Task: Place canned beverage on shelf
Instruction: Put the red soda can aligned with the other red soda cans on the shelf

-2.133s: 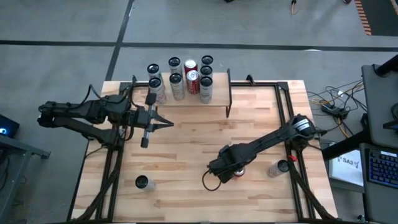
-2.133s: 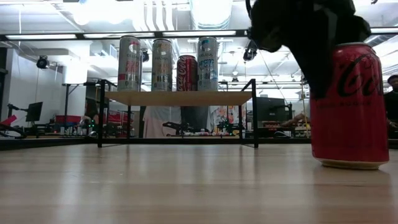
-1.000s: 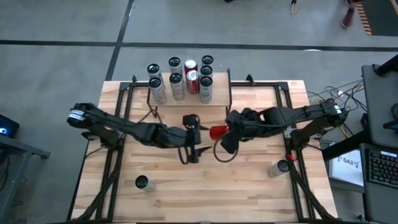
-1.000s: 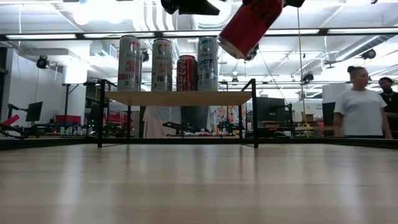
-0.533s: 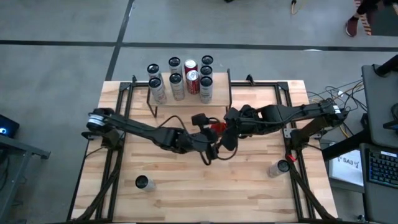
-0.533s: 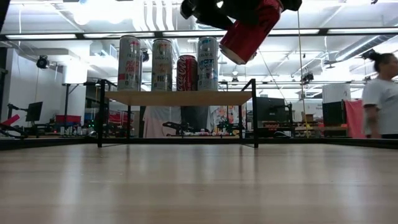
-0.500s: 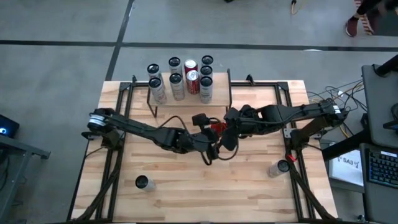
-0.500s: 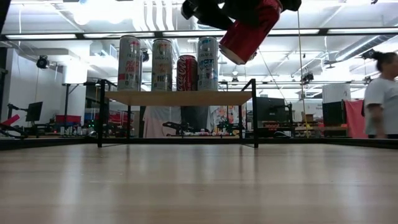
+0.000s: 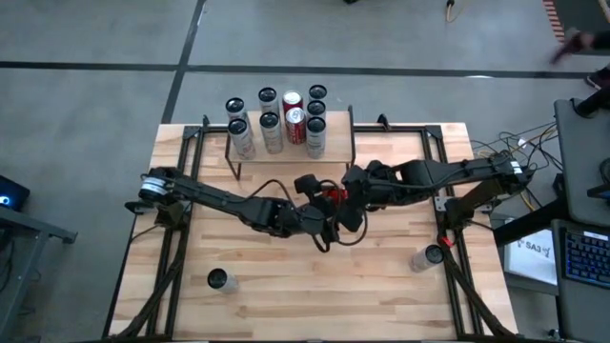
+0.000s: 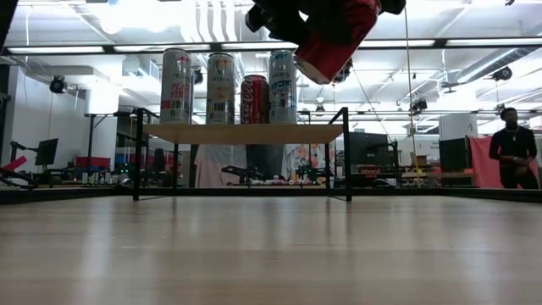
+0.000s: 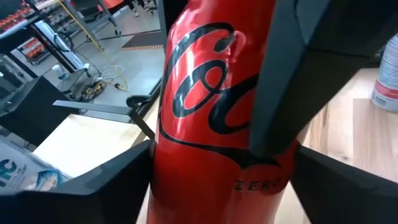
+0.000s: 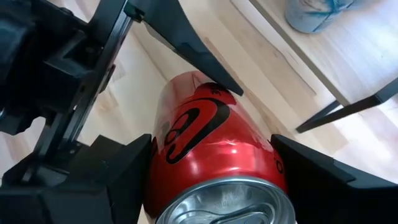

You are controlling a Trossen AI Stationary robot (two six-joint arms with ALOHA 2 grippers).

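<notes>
Red can (image 9: 331,196) is gripped, tilted, in mid-air above the surface (image 9: 381,276) before the shelf (image 9: 335,145): the right hand (image 9: 345,198) is clenched on it, and the left hand (image 9: 322,203) is closing around it too. "ZERO" lettering is shown only in the left wrist view. A person (image 10: 511,158) is clearly seen in the room only in the low view.

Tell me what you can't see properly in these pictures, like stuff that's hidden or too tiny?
- Red can: in the low view its upper end is cut off by the picture's top edge and covered by dark gripper parts.
- Left gripper and right gripper: in the high view they overlap, hiding most of the can.
- Shelf cans' labels: too small to read in the high view.
- Person: far off in the low view, small.
</notes>
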